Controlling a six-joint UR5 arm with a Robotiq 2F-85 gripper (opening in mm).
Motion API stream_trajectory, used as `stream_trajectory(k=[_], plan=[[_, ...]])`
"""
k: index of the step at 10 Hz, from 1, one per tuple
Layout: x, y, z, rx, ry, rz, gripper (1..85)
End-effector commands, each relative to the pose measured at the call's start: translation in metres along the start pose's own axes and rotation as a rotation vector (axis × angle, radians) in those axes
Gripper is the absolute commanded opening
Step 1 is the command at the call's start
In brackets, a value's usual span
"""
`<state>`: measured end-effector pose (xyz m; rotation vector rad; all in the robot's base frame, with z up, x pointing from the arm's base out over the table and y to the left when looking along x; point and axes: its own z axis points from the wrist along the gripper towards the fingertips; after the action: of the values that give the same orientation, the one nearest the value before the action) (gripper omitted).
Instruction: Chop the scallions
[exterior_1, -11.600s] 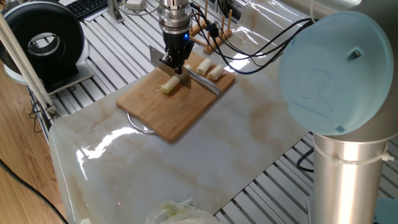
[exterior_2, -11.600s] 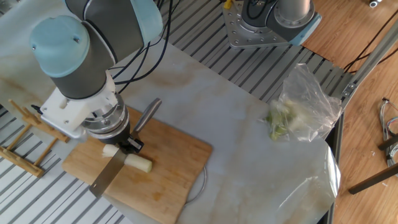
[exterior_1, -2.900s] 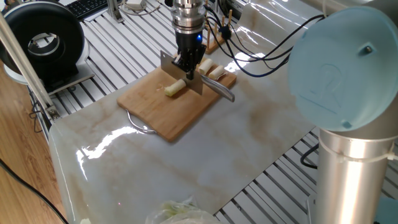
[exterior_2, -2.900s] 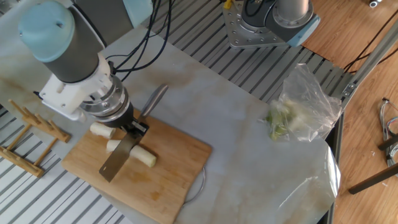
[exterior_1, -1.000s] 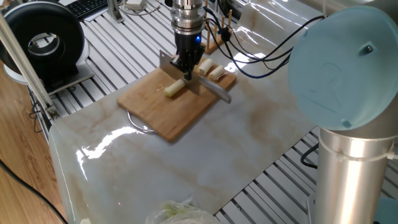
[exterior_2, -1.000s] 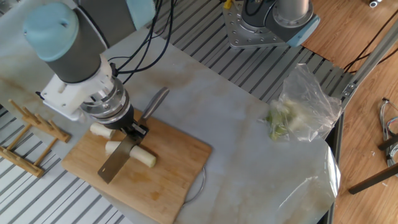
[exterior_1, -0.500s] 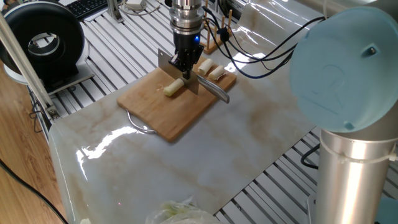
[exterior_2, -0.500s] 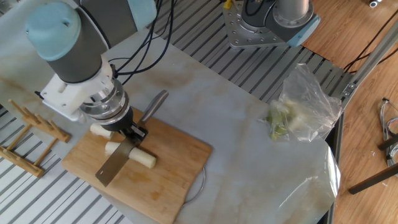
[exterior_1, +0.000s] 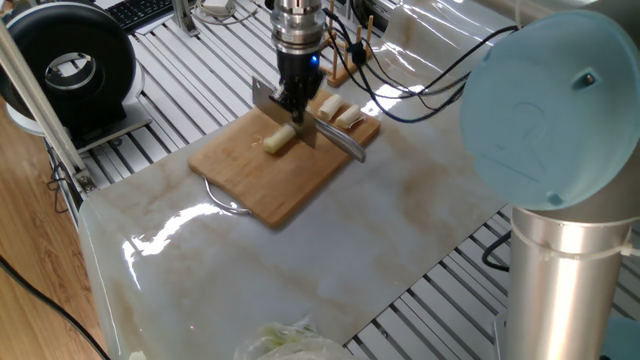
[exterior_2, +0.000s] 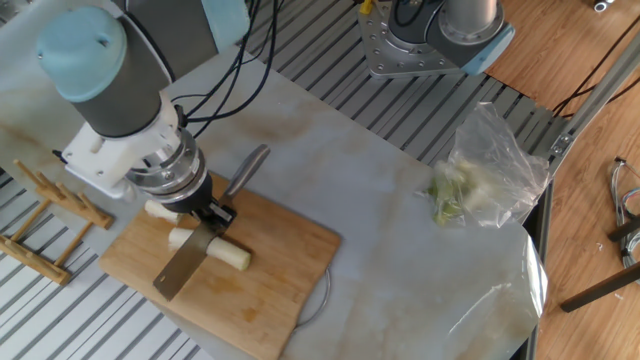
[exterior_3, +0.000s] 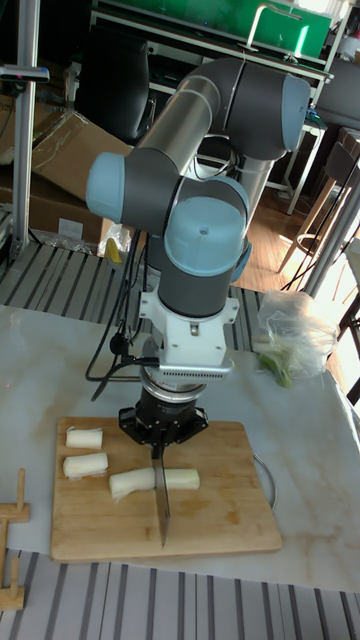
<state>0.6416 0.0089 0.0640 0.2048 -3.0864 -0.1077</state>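
Start at the near edge in the tall view: the cutting board (exterior_3: 110, 525) lies flat on the table (exterior_3: 300, 470). Your knife (exterior_3: 161, 500) points to 6 o'clock, blade down across the long scallion piece (exterior_3: 180, 479) in the middle of the board. The gripper (exterior_3: 160, 440) has its jaws closed tight on the top of the knife blade, just above the piece. At 9 o'clock from the blade lie two short chunks (exterior_3: 85, 464), already cut off.

The scallion looks light, firm and round, so I think it can roll or slide under the blade. You do not grab it; you press straight down through its middle.

Farther back, at 2 o'clock, sits a plastic bag of greens (exterior_3: 290, 340). Leave that alone.
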Motion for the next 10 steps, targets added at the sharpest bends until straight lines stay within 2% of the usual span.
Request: stream_trajectory(k=[1,5,7,10], plan=[[-0.013,0.004,0.001,0.007,-0.038,0.012,1.3],[-0.014,0.007,0.016,0.003,-0.039,0.012,1.3],[-0.01,0.007,0.007,-0.006,-0.003,0.004,1.3],[-0.017,0.011,-0.011,-0.005,0.014,0.003,1.3]])
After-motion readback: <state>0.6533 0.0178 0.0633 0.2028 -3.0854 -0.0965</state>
